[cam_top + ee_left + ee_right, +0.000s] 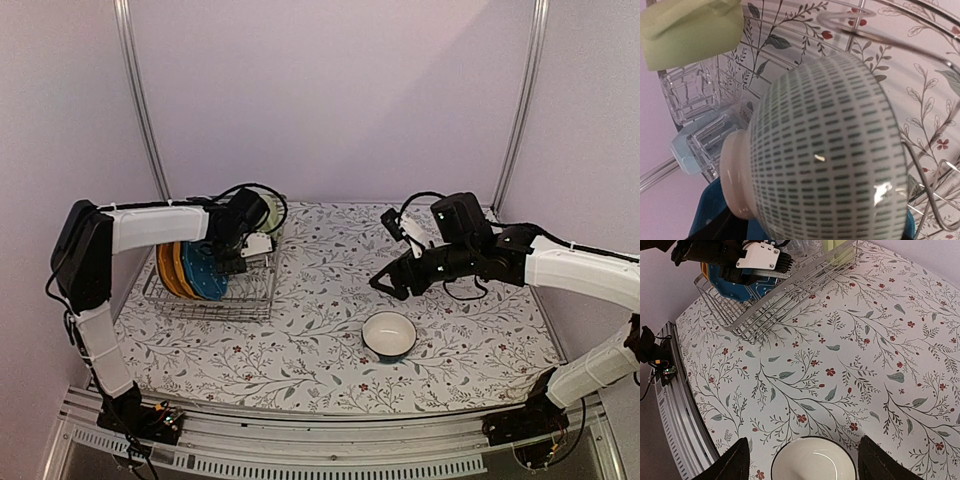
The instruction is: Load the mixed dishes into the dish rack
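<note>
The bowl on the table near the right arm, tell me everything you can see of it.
The bowl is round, glossy and ceramic-looking: white inside, thin dark rim, teal outside. It stands upright and empty on the floral table, apart from the dish rack to its left. Only the table touches it. The right tool hangs open above it, a finger showing on each side in the wrist view, not in contact.
</note>
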### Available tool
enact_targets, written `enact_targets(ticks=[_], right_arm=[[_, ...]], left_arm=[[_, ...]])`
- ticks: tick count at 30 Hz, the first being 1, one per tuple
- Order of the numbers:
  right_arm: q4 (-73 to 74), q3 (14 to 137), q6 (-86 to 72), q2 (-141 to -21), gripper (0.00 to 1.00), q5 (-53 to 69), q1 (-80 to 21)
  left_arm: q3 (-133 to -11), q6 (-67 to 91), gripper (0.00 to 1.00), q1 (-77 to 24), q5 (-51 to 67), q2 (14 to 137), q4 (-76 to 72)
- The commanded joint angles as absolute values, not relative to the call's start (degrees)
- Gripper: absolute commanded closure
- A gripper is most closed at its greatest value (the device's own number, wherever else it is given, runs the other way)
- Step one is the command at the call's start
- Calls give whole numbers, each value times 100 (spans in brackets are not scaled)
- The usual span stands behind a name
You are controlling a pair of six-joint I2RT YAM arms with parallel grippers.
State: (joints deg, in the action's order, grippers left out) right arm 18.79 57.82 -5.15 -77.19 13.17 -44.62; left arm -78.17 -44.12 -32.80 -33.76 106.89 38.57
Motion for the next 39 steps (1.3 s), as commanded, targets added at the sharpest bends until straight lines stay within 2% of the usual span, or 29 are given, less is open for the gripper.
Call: enact_targets(ticks=[1,13,24,27,31,39], right_arm=[[1839,5669,-571,-7585,27,1224,-4491],[1850,5695,-604,-7660,27,1165,-4483],[2606,5653,-971,-7738,27,296,-4473],[2991,5636,-1156,-7810,27,102,-4465],[3424,5560,-1407,-8016,27,227,-4467],[3493,5180,-1526,-8344,33,499,-4465]], left_arm=[[-7822,-4383,29,-3301,-3555,10467,4165],[-7822,-4257,24,-3474,-3621,10140,4482],[-7671,-3526,22,-3603,-3126,9348,4997],[-7686,-3332,18,-3617,-2799,8994,4766],[-7758,-3080,2,-3686,-2679,8546,4295],[-7876,-2161,0,-3904,-1953,7872,3790]])
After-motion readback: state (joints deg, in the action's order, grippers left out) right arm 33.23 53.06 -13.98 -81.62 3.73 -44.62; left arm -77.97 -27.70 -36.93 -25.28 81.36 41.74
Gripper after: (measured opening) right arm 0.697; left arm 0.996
